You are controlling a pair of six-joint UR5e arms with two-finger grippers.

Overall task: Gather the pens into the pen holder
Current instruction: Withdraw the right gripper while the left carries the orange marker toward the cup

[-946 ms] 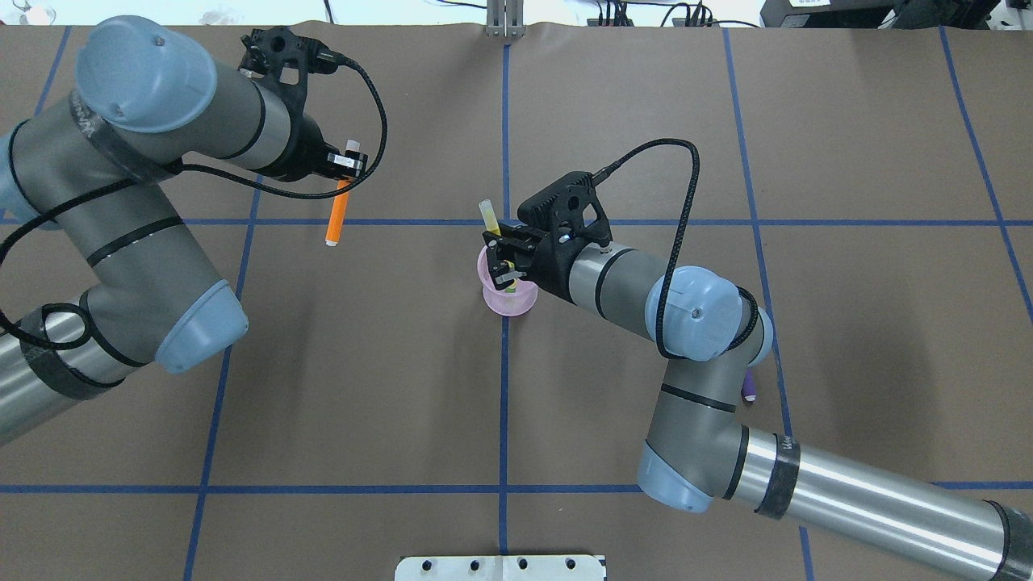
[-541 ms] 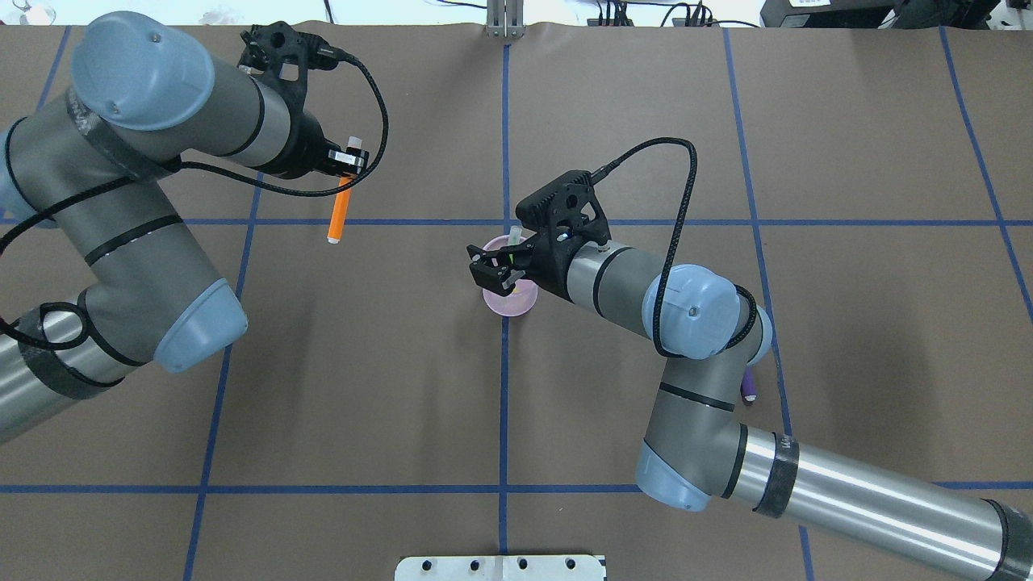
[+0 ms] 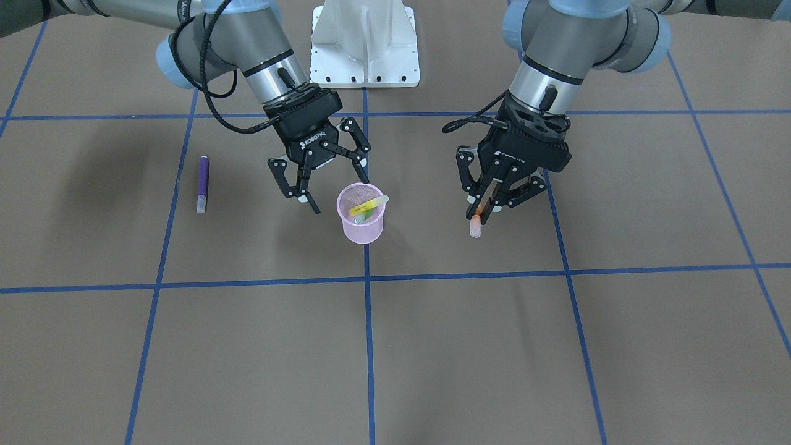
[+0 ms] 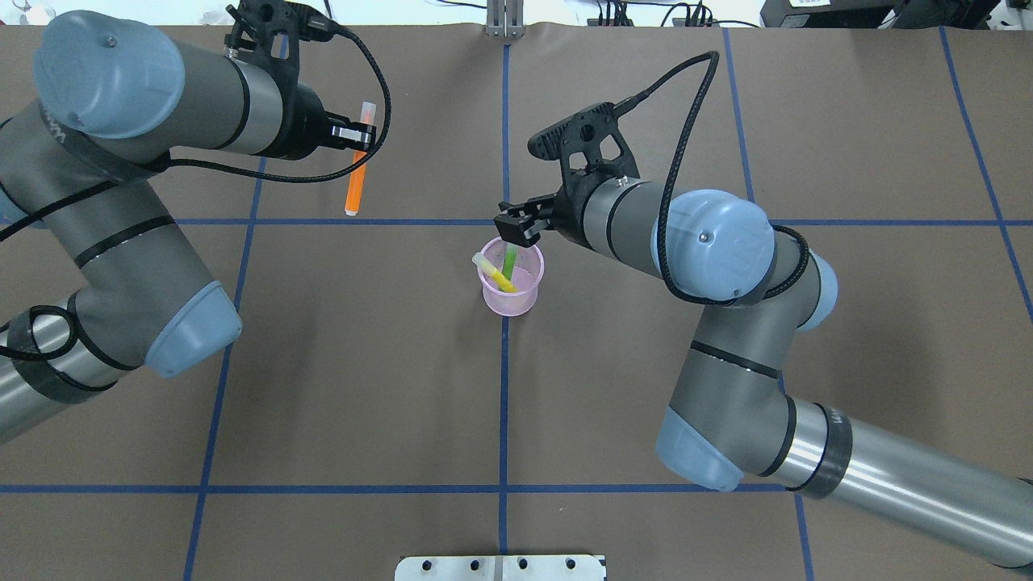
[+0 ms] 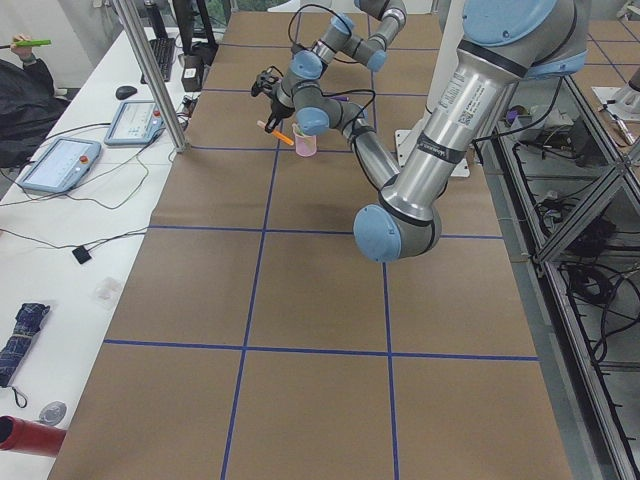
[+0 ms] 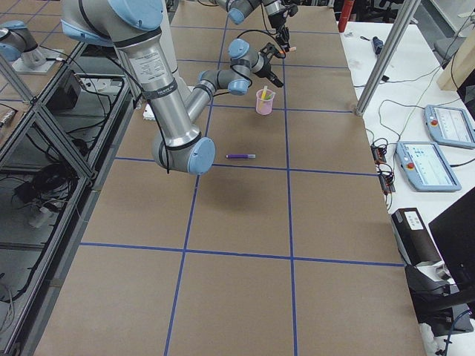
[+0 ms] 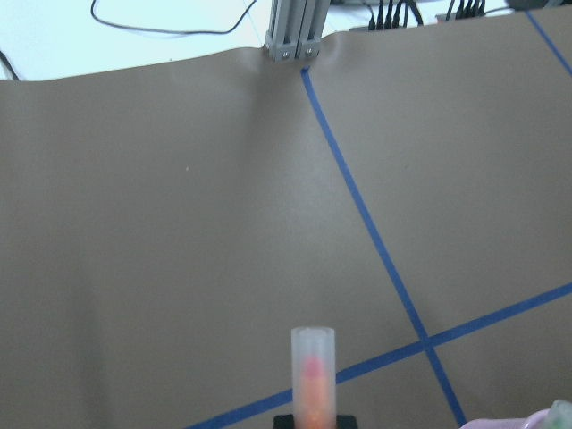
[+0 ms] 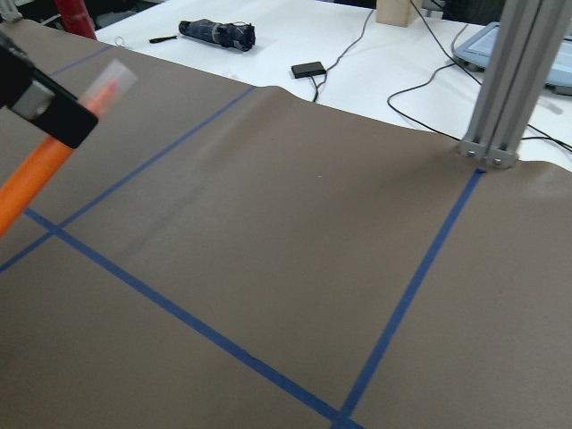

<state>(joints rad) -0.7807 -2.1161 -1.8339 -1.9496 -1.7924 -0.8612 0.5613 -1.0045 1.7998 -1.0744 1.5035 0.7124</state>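
Note:
The pink mesh pen holder [image 4: 510, 297] [image 3: 361, 233] stands at the table's middle. A yellow pen [image 4: 494, 274] [image 3: 369, 207] leans inside it, its pale cap over the rim. My right gripper [image 4: 516, 230] [image 3: 337, 188] hangs open just beside and above the cup, with nothing between its fingers. My left gripper [image 4: 355, 137] [image 3: 485, 207] is shut on the orange pen [image 4: 353, 190] [image 3: 476, 225], held above the table off to the cup's side. The purple pen [image 3: 203, 183] [image 6: 240, 156] lies flat on the table on my right side; in the overhead view my right arm hides it.
Blue tape lines grid the brown table. A white mounting plate [image 3: 364, 43] sits at the robot's base. A metal post [image 4: 504, 20] stands at the far edge. A white bench with tablets [image 6: 427, 163] and cables runs beyond that edge.
My right gripper opened and let go of the yellow pen, which dropped into the pen holder; the gripper then drew back toward the far side. My left gripper rose slightly rightward with the orange pen.

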